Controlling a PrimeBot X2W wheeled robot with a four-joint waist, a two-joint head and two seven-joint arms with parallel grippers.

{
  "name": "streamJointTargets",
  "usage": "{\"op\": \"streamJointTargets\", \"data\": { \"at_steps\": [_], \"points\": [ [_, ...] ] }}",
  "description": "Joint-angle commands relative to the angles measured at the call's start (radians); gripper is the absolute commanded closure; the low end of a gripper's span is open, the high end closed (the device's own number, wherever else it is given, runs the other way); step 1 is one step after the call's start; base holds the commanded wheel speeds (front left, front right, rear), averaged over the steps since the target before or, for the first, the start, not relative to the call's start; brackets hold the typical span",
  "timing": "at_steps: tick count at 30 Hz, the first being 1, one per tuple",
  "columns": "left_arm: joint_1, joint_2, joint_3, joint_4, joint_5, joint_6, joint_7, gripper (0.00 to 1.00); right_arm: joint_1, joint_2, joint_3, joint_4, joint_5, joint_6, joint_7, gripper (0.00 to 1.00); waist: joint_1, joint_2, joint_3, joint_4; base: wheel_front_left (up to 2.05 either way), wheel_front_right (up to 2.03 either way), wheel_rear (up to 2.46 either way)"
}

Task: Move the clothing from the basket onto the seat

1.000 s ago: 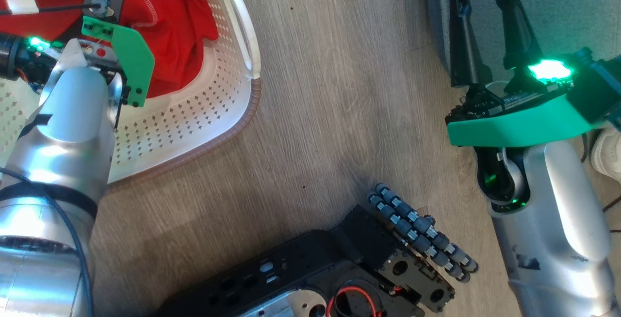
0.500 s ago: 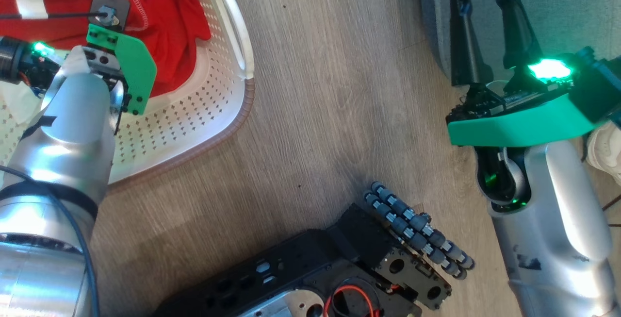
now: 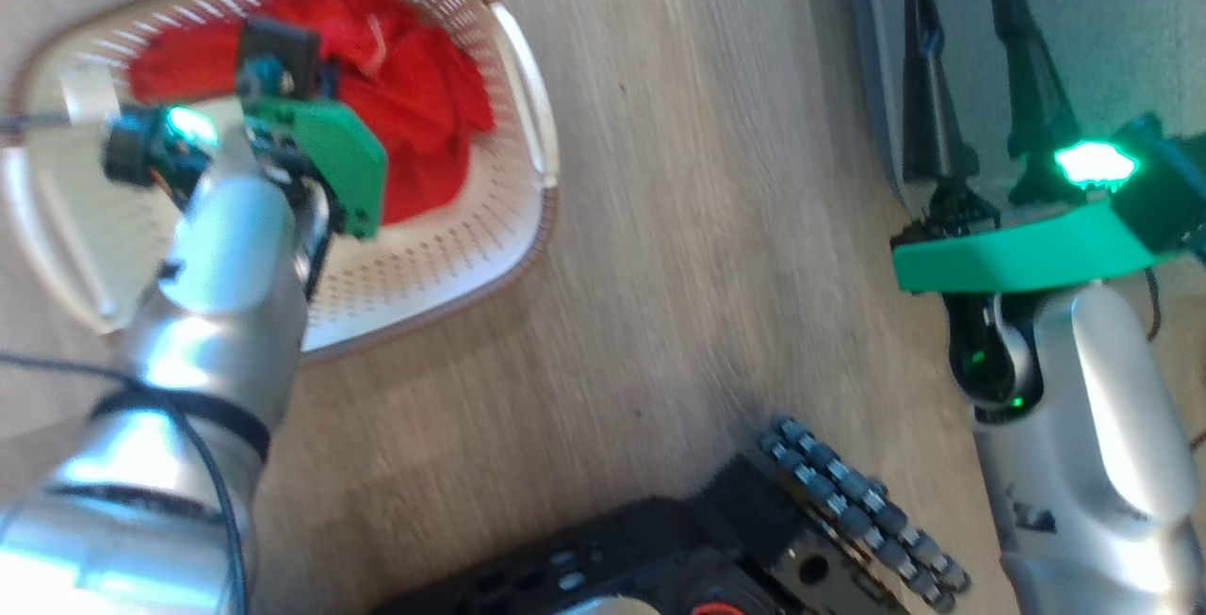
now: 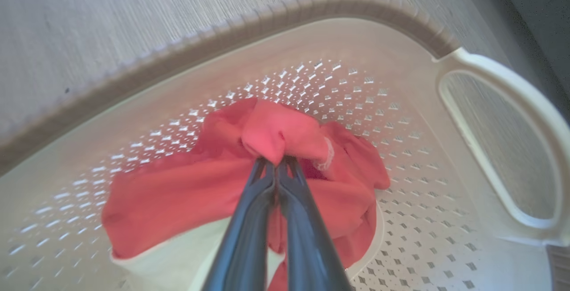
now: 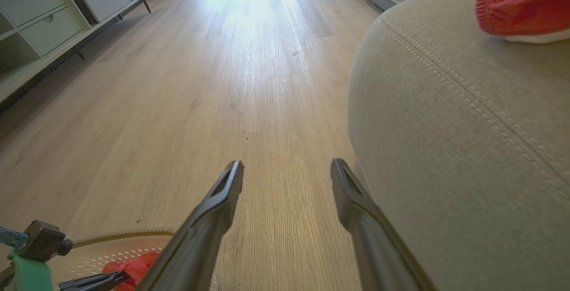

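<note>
Closing within the last second, the left hand (image 4: 276, 162) clenched a fold of the clothing (image 4: 200, 197) at mid-frame, inside the basket (image 4: 356, 28); lifting toward the seat (image 5: 445, 139) looked ready. The right hand (image 5: 287, 168) gaped, empty.

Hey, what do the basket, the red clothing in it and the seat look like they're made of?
The basket is probably moulded cream plastic, smooth with a slight sheen and punched with small holes. The clothing looks like soft matte red fabric, judging by its folds and stitched hem. The seat appears to be greyish woven upholstery, matte, with pale double stitching.
</note>
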Motion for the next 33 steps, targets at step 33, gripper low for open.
{"op": "streamJointTargets", "data": {
  "at_steps": [33],
  "points": [
    [0.787, 0.039, 0.244, -0.755, -0.149, 0.039, -0.039, 1.0, 0.367, 0.001, -0.088, 0.121, -0.258, 0.007, -0.009, 0.0, 0.0, 0.0, -0.798, 0.284, 0.0, 0.0, 0.0]
  ]
}}
